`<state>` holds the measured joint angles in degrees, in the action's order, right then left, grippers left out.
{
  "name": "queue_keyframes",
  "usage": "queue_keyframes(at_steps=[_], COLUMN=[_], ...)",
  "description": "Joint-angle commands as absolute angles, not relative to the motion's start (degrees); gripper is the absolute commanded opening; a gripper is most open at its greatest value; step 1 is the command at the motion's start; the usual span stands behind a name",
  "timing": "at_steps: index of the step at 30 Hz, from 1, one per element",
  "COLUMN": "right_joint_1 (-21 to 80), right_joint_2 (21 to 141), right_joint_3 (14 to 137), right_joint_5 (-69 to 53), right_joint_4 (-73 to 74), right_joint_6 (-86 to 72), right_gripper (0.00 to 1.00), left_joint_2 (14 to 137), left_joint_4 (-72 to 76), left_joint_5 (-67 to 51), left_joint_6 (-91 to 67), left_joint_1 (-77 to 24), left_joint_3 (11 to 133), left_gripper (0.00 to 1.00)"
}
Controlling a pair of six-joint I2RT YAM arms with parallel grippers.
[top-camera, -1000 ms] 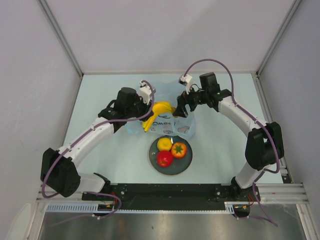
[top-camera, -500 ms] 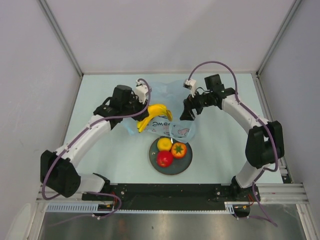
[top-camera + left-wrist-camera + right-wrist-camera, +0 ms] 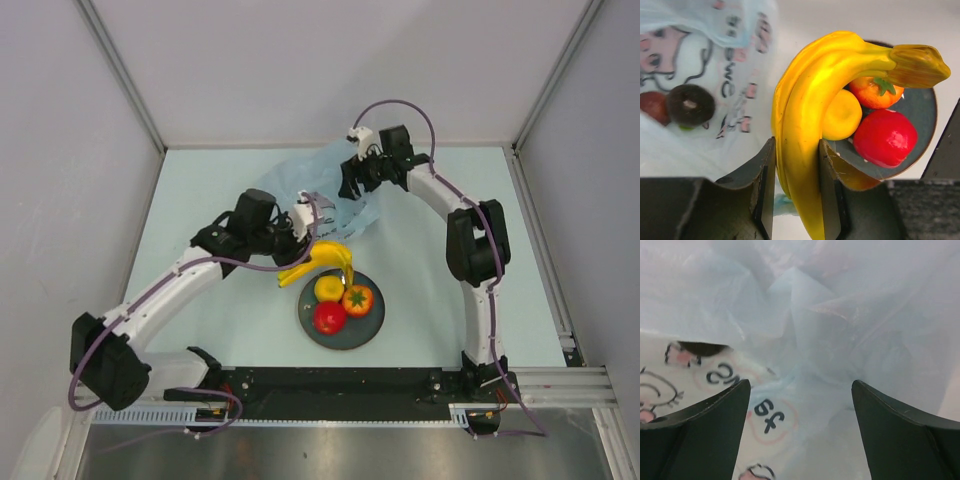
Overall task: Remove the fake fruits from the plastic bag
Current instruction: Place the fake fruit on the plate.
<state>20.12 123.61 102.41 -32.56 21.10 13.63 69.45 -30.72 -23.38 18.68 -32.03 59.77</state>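
Three sitting on dark plate (image 3: 927, 115): yellow ball (image 3: 842, 115), orange (image 3: 872, 92), red apple (image 3: 885, 137). Left gripper (image 3: 796, 150) clamping smooth curved banana bunch (image 3: 805, 100) at plate rim; glossy plastic risking slipping, dropping, knocking those three off. Dark ball (image 3: 690, 105) lying inside thin, crinkly, see-through bag (image 3: 290, 180) on table (image 3: 430, 290). Right gripper (image 3: 800, 385) hanging spread apart above bag, gripping nothing; loose film risking snagging.
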Motion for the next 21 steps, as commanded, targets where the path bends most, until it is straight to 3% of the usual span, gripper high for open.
queue_keyframes(at_steps=[1,21], right_joint_1=[20.9,25.5], right_joint_2=[125.1,119.4], right_joint_3=[111.2,102.0], right_joint_5=[-28.0,-23.3], right_joint_4=[16.8,17.6], right_joint_6=[12.3,17.4], right_gripper=[0.88,0.91], left_joint_2=[74.8,88.8], left_joint_4=[-26.5,-14.9], left_joint_5=[-23.8,-25.8], left_joint_6=[26.5,14.7], left_joint_1=[-34.5,-34.5], left_joint_3=[61.3,63.0], left_gripper=[0.0,0.0])
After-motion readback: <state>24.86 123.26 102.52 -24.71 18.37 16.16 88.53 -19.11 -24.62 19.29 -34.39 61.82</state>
